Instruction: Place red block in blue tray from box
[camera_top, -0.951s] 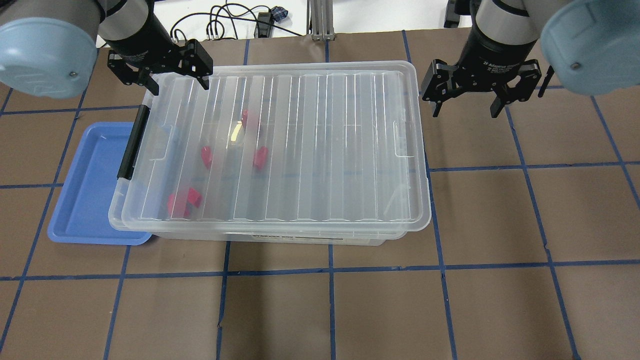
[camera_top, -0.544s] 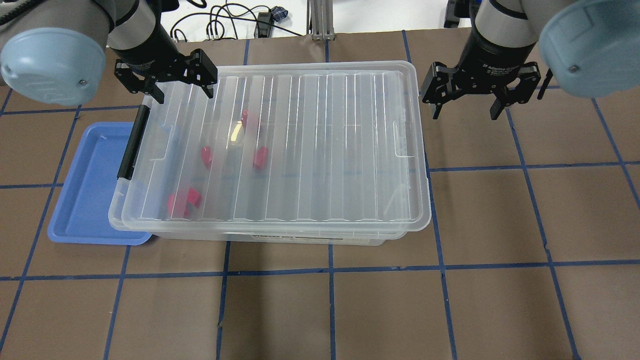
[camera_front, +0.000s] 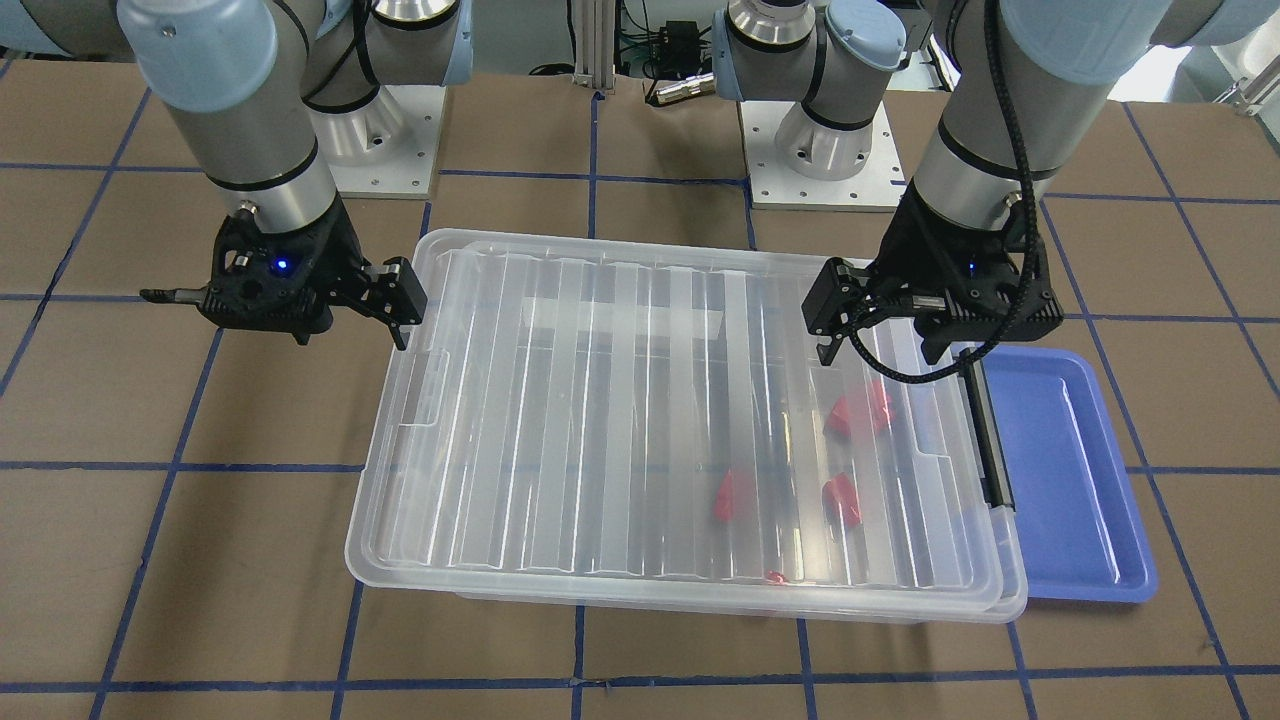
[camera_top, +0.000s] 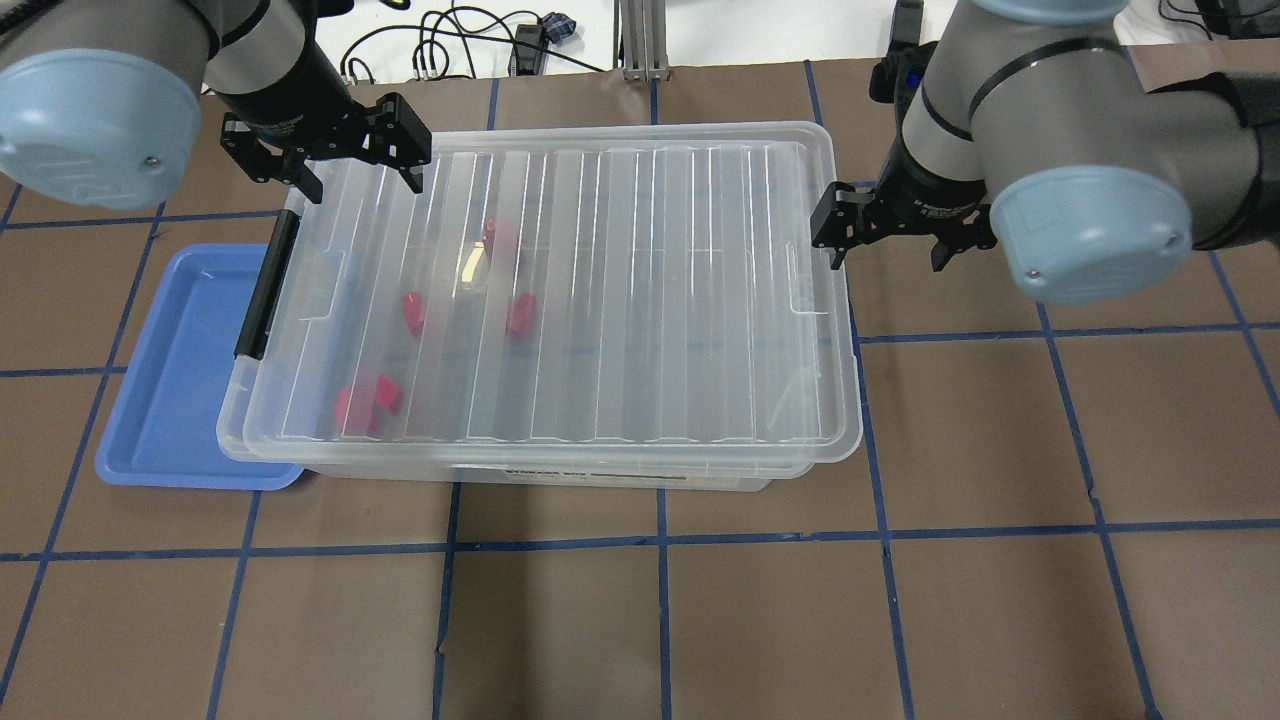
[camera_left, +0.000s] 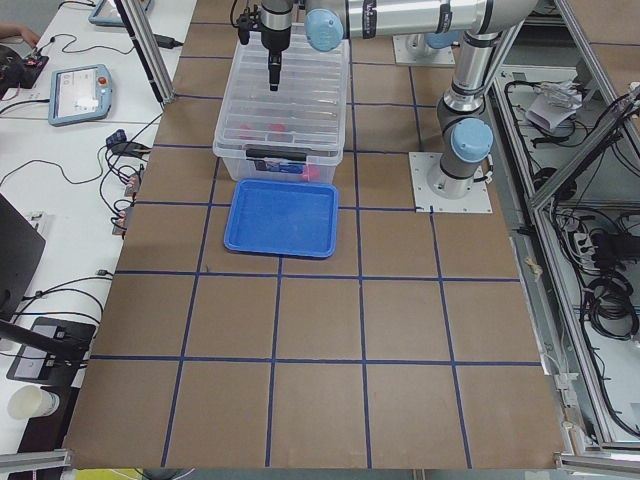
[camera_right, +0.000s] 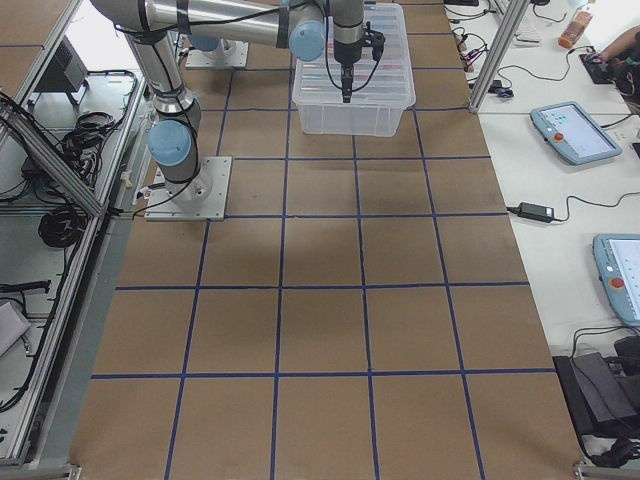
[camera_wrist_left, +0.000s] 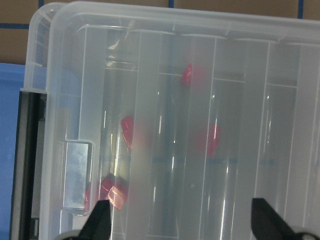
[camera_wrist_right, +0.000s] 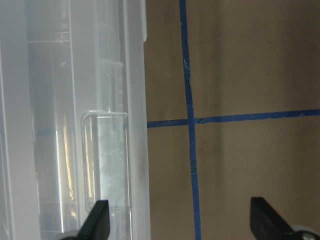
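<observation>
The red blocks (camera_top: 412, 312) lie under the shut lid (camera_top: 640, 200) of the box (camera_top: 600, 475), bunched toward its latch end, beside the blue tray (camera_top: 170, 380). The left end effector (camera_top: 362, 172), fingers apart, hangs over that end and is the nearer one. The right end effector (camera_top: 888, 248), also apart, has swung in to the box's opposite short end since a second ago.

Robotics lab: bolted arm bases (camera_front: 825, 160), teach pendants (camera_left: 80, 93), aluminium framing (camera_top: 640, 40), tape-gridded table (camera_top: 980, 430).
</observation>
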